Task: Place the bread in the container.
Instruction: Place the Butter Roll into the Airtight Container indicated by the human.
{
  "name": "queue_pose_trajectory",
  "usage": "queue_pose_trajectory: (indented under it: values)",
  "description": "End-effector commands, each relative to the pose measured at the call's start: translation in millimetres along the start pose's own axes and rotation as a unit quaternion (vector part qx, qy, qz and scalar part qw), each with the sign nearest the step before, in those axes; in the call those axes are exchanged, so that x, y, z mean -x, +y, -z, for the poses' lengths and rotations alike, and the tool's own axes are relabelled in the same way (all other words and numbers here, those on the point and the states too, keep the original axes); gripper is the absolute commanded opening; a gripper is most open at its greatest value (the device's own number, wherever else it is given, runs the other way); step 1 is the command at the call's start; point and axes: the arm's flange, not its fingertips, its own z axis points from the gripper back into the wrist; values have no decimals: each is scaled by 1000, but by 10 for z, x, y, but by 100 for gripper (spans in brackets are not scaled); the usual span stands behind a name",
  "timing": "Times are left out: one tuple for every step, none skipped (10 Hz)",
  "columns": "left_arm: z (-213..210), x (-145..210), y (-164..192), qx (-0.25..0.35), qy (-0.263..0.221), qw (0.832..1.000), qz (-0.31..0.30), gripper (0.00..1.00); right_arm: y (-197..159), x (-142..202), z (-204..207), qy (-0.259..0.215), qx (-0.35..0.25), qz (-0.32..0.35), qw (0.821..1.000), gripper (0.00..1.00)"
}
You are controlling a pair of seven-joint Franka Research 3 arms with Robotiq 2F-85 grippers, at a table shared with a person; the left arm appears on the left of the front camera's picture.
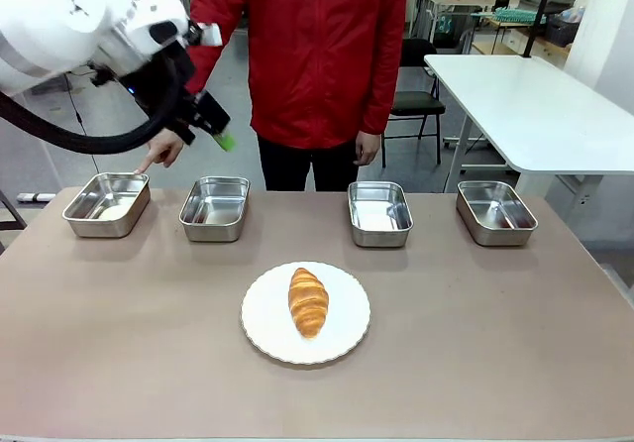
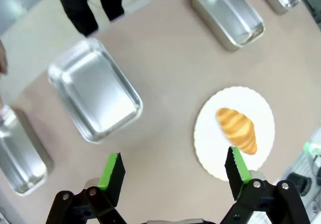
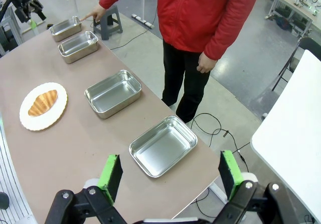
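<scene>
Bread [image 1: 308,301] sits on its plate [image 1: 263,328], near side, untouched; person's hand [image 1: 161,151] points at the far-left container [image 1: 107,204]; both jaws gape empty, everything's left to do.

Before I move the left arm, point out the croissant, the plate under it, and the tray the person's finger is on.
croissant [image 1: 308,301], front view, middle of its ridged top.
plate [image 1: 263,321], front view, bare white part left of the croissant.
tray [image 1: 83,220], front view, near wall of the leftmost one.
</scene>
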Motion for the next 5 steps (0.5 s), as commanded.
queue_pose_trajectory:
  values:
    - [-181, -11, 89, -6, -30, 999, 24, 100, 9, -11, 0, -1, -1, -1, 1000, 100]
    - [-181, -11, 89, -6, -30, 999, 24, 100, 9, -11, 0, -1, -1, -1, 1000, 100]
    - [-181, -11, 89, -6, -30, 999, 24, 100, 9, -11, 0, -1, -1, -1, 1000, 100]
    - [-181, -11, 89, -6, -30, 999, 24, 100, 9, -11, 0, -1, -1, -1, 1000, 100]
    - [-115, -32, 49, -6, -16, 1000, 9, 100, 9, -11, 0, -1, -1, -1, 1000, 100]
